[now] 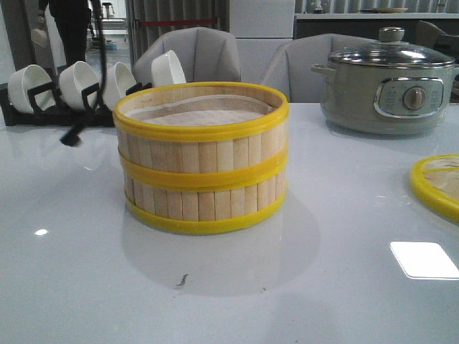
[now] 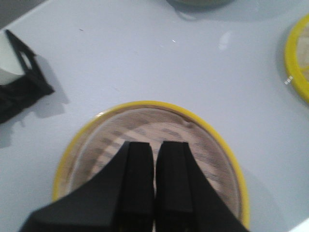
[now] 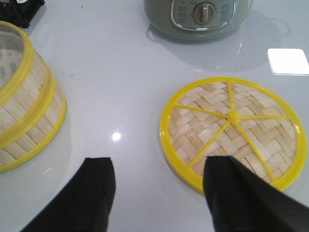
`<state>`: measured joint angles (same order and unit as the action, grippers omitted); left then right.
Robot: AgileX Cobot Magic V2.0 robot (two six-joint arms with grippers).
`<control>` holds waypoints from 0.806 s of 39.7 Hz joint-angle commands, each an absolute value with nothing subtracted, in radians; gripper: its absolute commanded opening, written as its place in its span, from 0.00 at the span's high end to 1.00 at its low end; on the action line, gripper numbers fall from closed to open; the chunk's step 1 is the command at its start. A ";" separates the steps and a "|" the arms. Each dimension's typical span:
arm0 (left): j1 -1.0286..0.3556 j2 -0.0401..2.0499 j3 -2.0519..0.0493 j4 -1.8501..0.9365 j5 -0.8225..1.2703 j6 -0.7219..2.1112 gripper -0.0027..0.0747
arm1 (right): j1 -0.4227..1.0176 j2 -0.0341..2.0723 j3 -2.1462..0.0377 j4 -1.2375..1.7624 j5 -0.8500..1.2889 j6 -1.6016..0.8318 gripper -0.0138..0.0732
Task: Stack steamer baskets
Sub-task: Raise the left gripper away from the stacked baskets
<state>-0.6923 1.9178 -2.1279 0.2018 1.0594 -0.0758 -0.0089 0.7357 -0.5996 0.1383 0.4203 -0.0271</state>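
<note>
The left tool (image 2: 154, 186) is matte black all over. Its two fingers (image 2: 137, 179) are flat-faced, blocky slabs with squared tips, widening toward the wrist into a broad, angular black base. No screws, cables or markings can be made out on them; the picture is somewhat blurred. The right tool (image 3: 159, 193) is the same plain matte black. Its fingers (image 3: 236, 193) show as thick wedges with slightly rounded upper edges and smooth, unmarked surfaces. Their faces carry no pattern or lettering.

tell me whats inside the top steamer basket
The top steamer basket holds only a white paper liner over slats. The left pincer hides part; the lower basket's inside is covered.
</note>
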 commanded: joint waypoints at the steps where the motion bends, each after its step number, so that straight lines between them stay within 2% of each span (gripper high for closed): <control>1: -0.605 1.793 -2.165 0.232 1.020 -0.079 0.86 | -0.010 0.735 -0.639 0.132 0.347 -0.038 0.25; 9: -0.392 1.680 -2.140 0.218 1.082 -0.079 0.86 | -0.010 0.735 -0.639 0.132 0.348 -0.038 0.25; 16: -0.212 1.527 -1.984 0.157 1.020 -0.079 0.86 | -0.010 0.735 -0.639 0.132 0.348 -0.038 0.25; 23: -0.083 1.316 -1.689 0.062 0.877 -0.079 0.86 | -0.010 0.735 -0.639 0.132 0.348 -0.038 0.25; 32: -0.084 0.993 -1.257 0.060 0.695 -0.103 0.86 | -0.010 0.735 -0.639 0.133 0.343 -0.038 0.25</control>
<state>-0.0749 1.1007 -1.3532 0.0689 0.8402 -0.0844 -0.0089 0.7357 -0.5996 0.1383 0.4203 -0.0271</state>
